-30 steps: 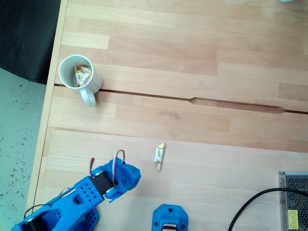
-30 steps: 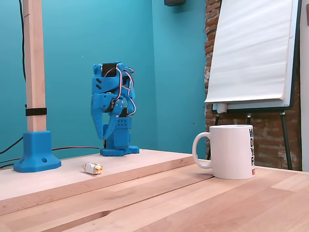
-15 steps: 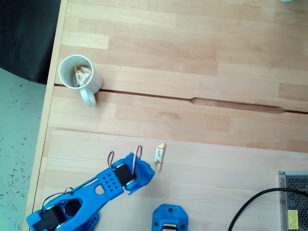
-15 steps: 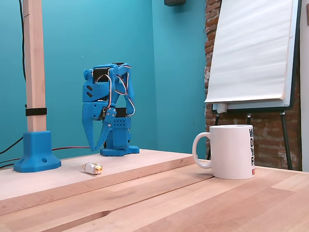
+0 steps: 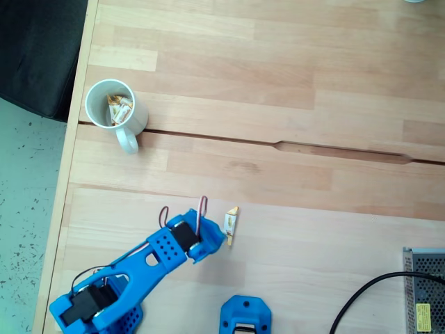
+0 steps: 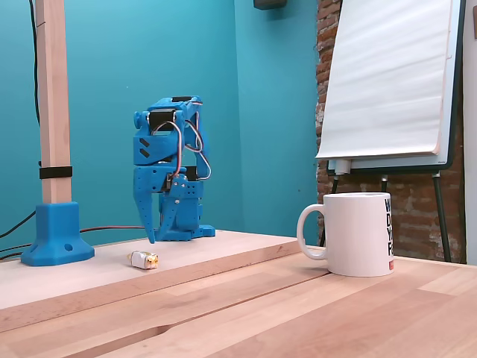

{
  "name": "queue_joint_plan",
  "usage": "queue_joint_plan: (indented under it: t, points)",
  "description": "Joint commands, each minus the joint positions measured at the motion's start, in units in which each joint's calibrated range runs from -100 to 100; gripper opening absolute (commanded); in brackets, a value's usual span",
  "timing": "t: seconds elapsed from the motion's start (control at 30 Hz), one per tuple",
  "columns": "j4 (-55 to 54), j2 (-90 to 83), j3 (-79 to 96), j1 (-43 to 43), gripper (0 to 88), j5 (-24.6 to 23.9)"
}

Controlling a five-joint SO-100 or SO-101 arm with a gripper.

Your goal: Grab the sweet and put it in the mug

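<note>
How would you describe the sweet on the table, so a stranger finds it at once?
On the wooden table, look just beyond the blue gripper in the top-down fixed view. The sweet lies there alone on bare wood: tiny, white-wrapped, with orange-gold twisted ends. The other sweets sit inside the white mug, far away.

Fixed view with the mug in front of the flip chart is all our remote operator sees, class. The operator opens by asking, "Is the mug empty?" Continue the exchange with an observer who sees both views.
Observer: No. In a fixed view the mug holds wrapped sweets.
Operator: On which side of the loose sweet is the claw?
Observer: In a fixed view the claw is just left of the sweet.
Operator: Is there anything else on the table?
Observer: A black cable and a grey metal box sit at the lower right corner.
</note>
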Motion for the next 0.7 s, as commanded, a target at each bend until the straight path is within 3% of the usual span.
queue_joint_plan:
  t: [0.0, 0.23, 0.57, 0.67]
  points:
    - [-0.41, -0.55, -3.57, -2.27, 0.0, 1.56]
    - [-0.25, -0.63, -5.00, -6.05, 0.0, 2.44]
    - [0.64, 0.05, -11.69, -3.00, 0.0, 3.32]
    - [0.64, 0.74, -11.51, -2.71, 0.0, 5.52]
